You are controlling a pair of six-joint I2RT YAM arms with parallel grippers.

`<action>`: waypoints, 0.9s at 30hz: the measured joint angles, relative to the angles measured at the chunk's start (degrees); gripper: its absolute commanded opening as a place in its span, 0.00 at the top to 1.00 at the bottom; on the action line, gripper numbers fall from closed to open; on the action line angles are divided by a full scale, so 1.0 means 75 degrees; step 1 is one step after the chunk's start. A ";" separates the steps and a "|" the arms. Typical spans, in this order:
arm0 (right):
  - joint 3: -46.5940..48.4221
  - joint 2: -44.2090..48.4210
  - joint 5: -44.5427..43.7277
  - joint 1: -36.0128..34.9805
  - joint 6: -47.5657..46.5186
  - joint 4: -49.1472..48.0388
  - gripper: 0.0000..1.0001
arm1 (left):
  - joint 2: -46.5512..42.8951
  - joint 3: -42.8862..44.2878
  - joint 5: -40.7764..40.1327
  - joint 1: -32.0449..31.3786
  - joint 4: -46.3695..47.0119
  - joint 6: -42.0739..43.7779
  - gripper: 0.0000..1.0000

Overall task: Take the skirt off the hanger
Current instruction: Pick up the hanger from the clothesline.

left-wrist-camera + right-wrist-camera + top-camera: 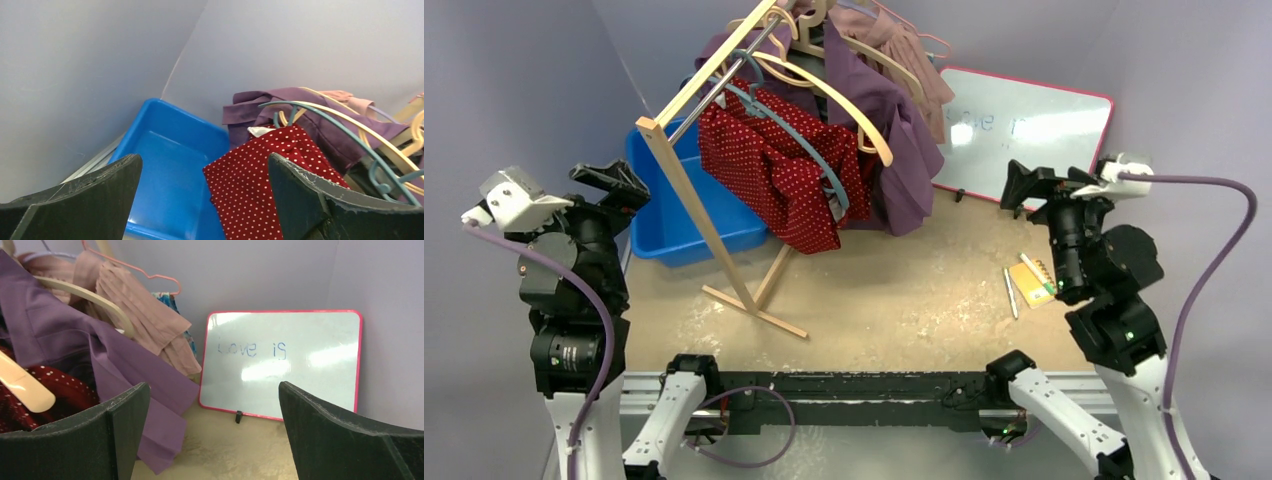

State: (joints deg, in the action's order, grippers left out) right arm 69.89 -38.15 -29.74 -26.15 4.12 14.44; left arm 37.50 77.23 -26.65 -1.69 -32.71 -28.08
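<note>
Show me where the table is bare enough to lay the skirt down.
Widest bare patch: the table centre, between the rack's foot and the notepad with pen. The blue bin looks empty. Crowded: the back, under the hanging clothes and by the whiteboard.

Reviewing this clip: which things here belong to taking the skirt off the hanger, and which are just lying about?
Job in hand: red dotted skirt, teal hanger, wooden rack, left gripper and right gripper, both open.

Lying about: blue bin, purple garment, pink garment, whiteboard, notepad, pen.
</note>
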 measured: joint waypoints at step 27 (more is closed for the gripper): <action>0.0035 -0.2291 0.6816 0.0539 0.1413 -0.0985 0.03 | 0.0006 -0.0906 -0.0163 0.0172 -0.1212 -0.0315 0.03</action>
State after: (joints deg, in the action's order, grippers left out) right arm 70.15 -55.33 21.39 -22.11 14.72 7.05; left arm 37.54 70.43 -27.88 -0.40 -41.80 -30.44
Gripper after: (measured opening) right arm 0.992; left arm 0.969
